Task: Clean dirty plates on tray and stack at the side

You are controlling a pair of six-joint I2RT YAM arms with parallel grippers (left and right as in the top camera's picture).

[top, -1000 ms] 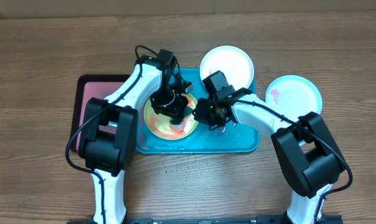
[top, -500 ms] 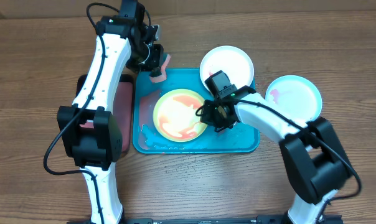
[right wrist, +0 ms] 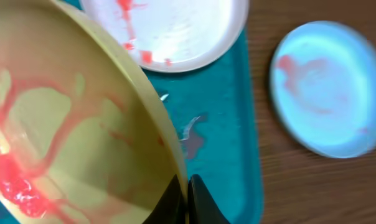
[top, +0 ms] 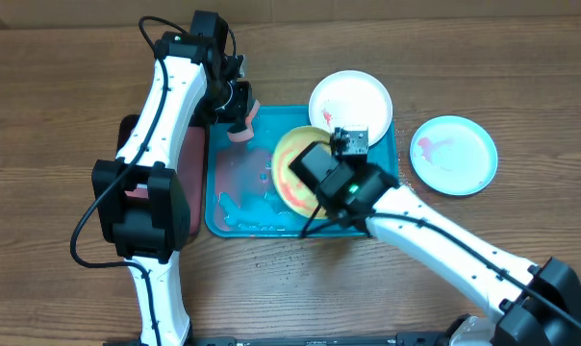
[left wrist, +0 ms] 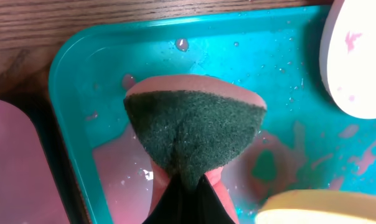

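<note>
Over the middle of the tray (top: 242, 219), the right gripper (right wrist: 185, 198) is clenched on the rim of the yellow-green plate (right wrist: 70, 124), holding it tipped on a steep slant. I cannot tell whether its low edge rests on the tray floor. Red streaks run across its face and a thicker red pool sits at the low side.

At the far left corner, the left gripper (left wrist: 188, 198) is pinched tight on a sponge (left wrist: 194, 134), green scouring face outward, hanging well above the wet tray floor. Beside it on the left lies the pinkish-red tray (left wrist: 14, 174).

The white plate (right wrist: 175, 25), smeared red, sits at the far right corner, lapping over the tray's rim. The light blue plate (right wrist: 328, 87), also smeared, lies on the table (top: 60, 96) to the right, apart from the tray.

To my eye the main worry is that thin grip: a wet, slick plate held by its edge alone could pivot or slide out if the arm swings quickly. Tilted like this, the red pool may run off the low edge, and if the plate travels beyond the rim it would drip onto the wood. The plate looks far from clean, so stacking it now would carry the mess along. A wide sweep to the right could also clip the overhanging white plate.
</note>
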